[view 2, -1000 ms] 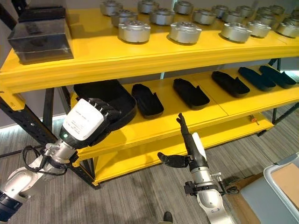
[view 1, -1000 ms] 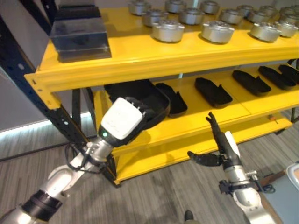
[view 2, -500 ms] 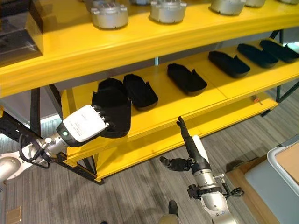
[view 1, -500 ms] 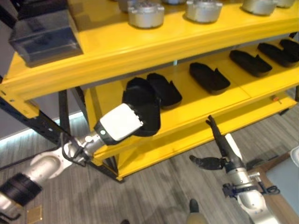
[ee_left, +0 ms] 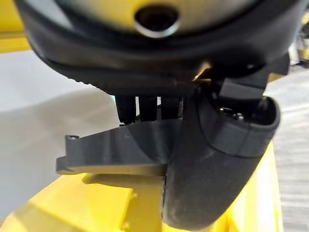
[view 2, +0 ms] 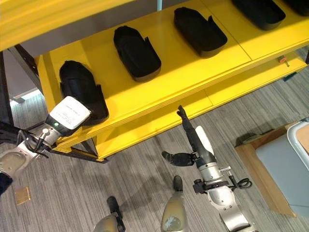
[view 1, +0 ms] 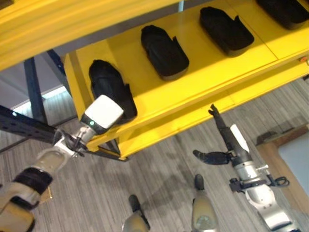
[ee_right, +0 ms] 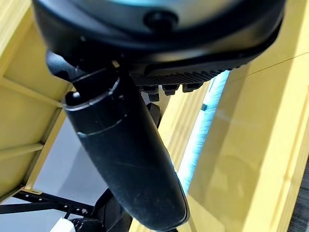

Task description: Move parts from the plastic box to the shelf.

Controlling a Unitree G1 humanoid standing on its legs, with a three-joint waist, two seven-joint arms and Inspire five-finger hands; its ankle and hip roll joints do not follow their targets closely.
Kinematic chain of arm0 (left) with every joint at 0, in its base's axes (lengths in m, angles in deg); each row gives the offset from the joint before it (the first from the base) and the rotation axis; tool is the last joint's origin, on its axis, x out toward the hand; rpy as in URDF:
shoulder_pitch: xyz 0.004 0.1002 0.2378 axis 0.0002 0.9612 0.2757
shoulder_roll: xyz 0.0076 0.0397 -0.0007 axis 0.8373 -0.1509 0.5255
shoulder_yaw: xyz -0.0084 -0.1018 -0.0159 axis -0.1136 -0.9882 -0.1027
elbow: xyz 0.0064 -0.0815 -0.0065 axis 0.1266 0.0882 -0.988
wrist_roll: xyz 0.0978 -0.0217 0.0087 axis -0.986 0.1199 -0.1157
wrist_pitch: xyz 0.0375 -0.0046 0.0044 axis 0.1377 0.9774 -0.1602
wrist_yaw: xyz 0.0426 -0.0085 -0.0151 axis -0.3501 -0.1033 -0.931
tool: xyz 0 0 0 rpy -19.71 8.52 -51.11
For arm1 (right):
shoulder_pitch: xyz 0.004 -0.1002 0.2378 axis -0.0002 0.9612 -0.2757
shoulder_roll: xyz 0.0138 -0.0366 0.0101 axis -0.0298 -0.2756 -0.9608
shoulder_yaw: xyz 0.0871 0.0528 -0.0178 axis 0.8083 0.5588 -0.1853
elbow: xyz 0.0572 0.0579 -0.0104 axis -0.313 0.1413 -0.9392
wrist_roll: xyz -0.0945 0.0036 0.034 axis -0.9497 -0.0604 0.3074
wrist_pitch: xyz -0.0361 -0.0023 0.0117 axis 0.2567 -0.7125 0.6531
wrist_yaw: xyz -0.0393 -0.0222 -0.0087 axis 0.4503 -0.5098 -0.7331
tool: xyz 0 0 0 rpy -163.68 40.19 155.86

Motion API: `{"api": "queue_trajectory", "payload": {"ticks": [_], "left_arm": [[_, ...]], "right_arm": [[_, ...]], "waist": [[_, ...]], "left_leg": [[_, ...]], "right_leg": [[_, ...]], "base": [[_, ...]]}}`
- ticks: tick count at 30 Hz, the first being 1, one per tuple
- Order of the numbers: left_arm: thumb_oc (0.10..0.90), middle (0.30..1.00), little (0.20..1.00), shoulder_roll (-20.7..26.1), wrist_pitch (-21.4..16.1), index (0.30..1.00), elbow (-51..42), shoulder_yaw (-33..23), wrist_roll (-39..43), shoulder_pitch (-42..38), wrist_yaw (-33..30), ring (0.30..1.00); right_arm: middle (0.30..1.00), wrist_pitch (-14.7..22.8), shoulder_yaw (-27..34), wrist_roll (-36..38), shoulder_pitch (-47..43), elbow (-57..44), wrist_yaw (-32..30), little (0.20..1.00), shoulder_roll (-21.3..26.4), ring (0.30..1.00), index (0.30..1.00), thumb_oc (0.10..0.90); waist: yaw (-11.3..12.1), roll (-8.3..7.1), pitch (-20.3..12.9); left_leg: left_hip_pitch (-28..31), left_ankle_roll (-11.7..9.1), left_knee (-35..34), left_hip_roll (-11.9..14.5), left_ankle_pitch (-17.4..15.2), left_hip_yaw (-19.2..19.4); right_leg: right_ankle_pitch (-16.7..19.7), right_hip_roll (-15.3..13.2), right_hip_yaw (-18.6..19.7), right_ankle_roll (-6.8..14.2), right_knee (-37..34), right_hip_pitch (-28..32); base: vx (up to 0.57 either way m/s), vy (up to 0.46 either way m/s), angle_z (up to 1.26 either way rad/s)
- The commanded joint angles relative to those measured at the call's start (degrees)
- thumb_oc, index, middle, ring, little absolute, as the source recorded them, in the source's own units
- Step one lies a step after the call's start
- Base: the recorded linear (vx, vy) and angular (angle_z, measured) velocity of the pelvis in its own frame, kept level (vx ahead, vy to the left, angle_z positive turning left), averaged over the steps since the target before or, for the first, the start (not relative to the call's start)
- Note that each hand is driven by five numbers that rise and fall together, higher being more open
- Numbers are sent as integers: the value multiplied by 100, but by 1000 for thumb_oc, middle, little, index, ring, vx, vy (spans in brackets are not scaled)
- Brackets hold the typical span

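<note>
A black moulded part (view 1: pixel 108 89) lies at the left end of the yellow lower shelf (view 1: pixel 203 72). My left hand (view 1: pixel 101 113) is at its near end. In the left wrist view the thumb (ee_left: pixel 212 169) and the fingers pinch the part's flange (ee_left: pixel 111 150). My right hand (view 1: pixel 236 147) hangs over the floor in front of the shelf, fingers straight and pointing at the shelf edge, thumb out to the side, holding nothing.
At least four more black parts (view 1: pixel 164 50) (view 1: pixel 225 29) (view 1: pixel 285 9) lie in a row along the same shelf to the right. A grey-blue box on a wooden base (view 2: pixel 282 169) stands at the right. A dark rack post (view 1: pixel 29 128) runs beside my left arm.
The camera has tilted down. My left hand has lowered the black part onto the lower shelf's left end. The right hand has moved down a little.
</note>
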Motion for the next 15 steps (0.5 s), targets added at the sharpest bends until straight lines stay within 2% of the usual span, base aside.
{"api": "queue_trajectory", "payload": {"ticks": [1, 9, 15], "left_arm": [[400, 300, 300, 445, 379, 300, -77, -539, 490, -369, -296, 300], [400, 300, 300, 71, 509, 300, 426, -235, 543, -738, -291, 300], [400, 300, 300, -140, 641, 300, 1184, 334, 521, -1386, -306, 300]], "right_arm": [[1000, 530, 267, 3, -260, -632, -216, 1000, 25, 1000, 1000, 900], [1000, 532, 165, 21, -380, -647, -214, 1000, 46, 1000, 1000, 900], [1000, 594, 97, 58, -479, -661, -271, 1000, 109, 1000, 1000, 900]], "waist": [[36, -150, -472], [-18, -208, -346], [-109, -270, -312]], "left_leg": [[-146, 258, 501, 24, -57, -275], [-318, 240, 635, 47, -67, -320], [-621, 221, 822, 102, -96, -326]], "right_leg": [[-503, 71, 33, -130, 887, -142], [-513, 89, 75, -152, 988, -287], [-459, 142, 187, -157, 1057, -588]], "base": [[0, 0, 0], [0, 0, 0], [-12, 5, -5]]}}
